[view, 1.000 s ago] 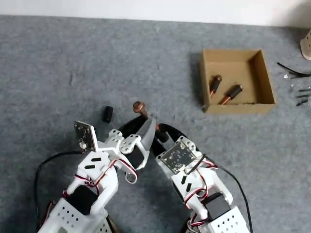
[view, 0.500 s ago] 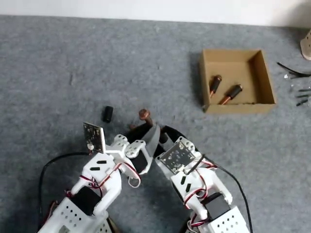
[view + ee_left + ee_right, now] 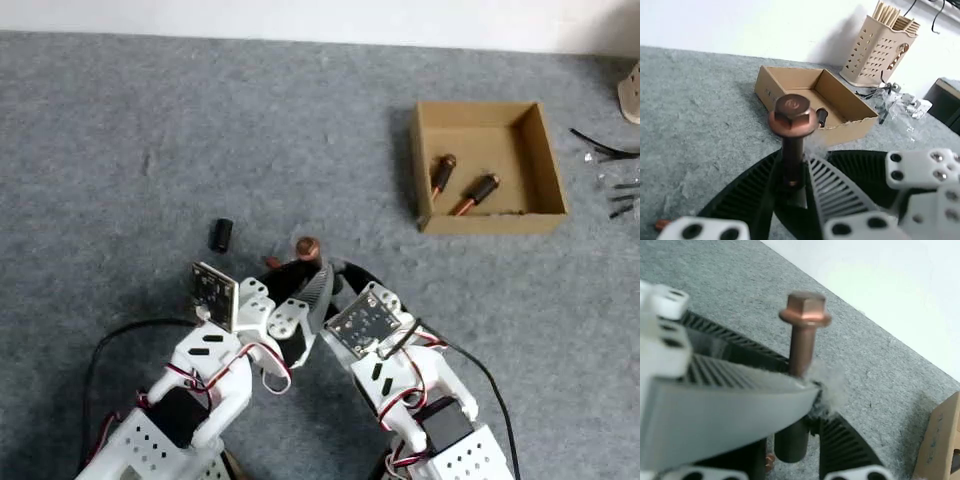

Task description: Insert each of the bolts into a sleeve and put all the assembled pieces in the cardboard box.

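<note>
Copper bolt point(image 3: 792, 142), clamped in the left tool point(image 3: 792, 185), meets the sleeve point(image 3: 790, 439) gripped by the right tool point(image 3: 791, 456); two pieces point(image 3: 443, 175) lie in the box point(image 3: 430, 223), one spare sleeve point(image 3: 221, 235) lies loose.

The bolt's point(image 3: 792, 125) lower shank is hidden inside the left gripper point(image 3: 792, 182). In the right wrist view the dark sleeve point(image 3: 790, 442), perhaps around the bolt's tip, is half covered by that gripper. There the cardboard box point(image 3: 946, 440) is cut off at the edge.
</note>
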Robot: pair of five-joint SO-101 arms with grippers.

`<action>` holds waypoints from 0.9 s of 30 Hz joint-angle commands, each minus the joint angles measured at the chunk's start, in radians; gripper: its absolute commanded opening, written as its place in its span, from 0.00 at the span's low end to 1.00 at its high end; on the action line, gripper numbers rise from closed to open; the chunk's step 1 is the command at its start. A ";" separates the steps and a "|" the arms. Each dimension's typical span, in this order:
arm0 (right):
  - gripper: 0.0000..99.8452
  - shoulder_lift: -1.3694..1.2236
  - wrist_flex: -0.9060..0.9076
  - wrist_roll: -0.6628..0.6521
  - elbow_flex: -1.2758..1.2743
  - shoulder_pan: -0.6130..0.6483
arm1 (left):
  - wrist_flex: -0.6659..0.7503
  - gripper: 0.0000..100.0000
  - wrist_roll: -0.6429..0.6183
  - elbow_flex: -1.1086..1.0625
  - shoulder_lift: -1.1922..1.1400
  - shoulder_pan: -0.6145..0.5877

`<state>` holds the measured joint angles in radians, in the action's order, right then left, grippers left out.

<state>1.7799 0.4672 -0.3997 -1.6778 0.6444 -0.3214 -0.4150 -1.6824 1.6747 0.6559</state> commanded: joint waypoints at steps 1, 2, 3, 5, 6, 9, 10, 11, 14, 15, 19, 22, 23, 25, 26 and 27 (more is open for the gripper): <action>0.01 0.013 -0.001 -0.012 -0.076 -0.021 | -0.006 0.03 0.072 -0.016 0.005 0.058; 0.01 0.013 -0.001 -0.011 -0.076 -0.021 | -0.006 0.06 0.089 -0.016 0.005 0.058; 0.01 0.013 -0.001 -0.009 -0.076 -0.022 | -0.006 0.10 0.098 -0.016 0.005 0.056; 0.01 0.013 -0.001 -0.009 -0.076 -0.045 | -0.006 0.18 0.097 -0.018 0.005 0.048; 0.01 0.013 -0.002 -0.009 -0.076 -0.051 | -0.006 0.22 0.097 -0.018 0.005 0.048; 0.01 0.013 -0.002 -0.009 -0.076 -0.053 | -0.006 0.30 0.097 -0.021 0.005 0.047; 0.01 0.013 -0.002 -0.009 -0.076 -0.053 | -0.006 0.30 0.097 -0.018 0.005 0.036; 0.01 0.013 -0.002 -0.009 -0.076 -0.053 | -0.006 0.30 0.097 -0.016 0.005 0.015; 0.01 0.013 -0.004 -0.009 -0.076 -0.058 | -0.005 0.29 0.097 -0.004 0.005 -0.067; 0.01 0.013 -0.004 -0.009 -0.076 -0.058 | -0.005 0.29 0.097 0.007 0.005 -0.097; 0.01 0.013 -0.004 -0.009 -0.076 -0.058 | -0.005 0.28 0.091 0.041 0.005 -0.189; 0.01 0.013 -0.004 -0.011 -0.076 -0.058 | -0.005 0.27 -0.017 0.062 0.005 -0.245; 0.01 0.013 -0.004 -0.011 -0.076 -0.058 | -0.005 0.27 -0.057 0.068 0.005 -0.266; 0.01 0.013 -0.004 -0.011 -0.076 -0.058 | -0.005 0.27 -0.110 0.077 0.005 -0.314; 0.01 0.013 -0.004 -0.011 -0.076 -0.058 | -0.005 0.27 -0.123 0.077 0.005 -0.337; 0.01 0.013 -0.004 -0.012 -0.076 -0.059 | -0.005 0.27 -0.127 0.076 0.005 -0.355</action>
<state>1.7799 0.4672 -0.4043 -1.6778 0.5999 -0.3245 -0.5010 -1.6732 1.6640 0.3598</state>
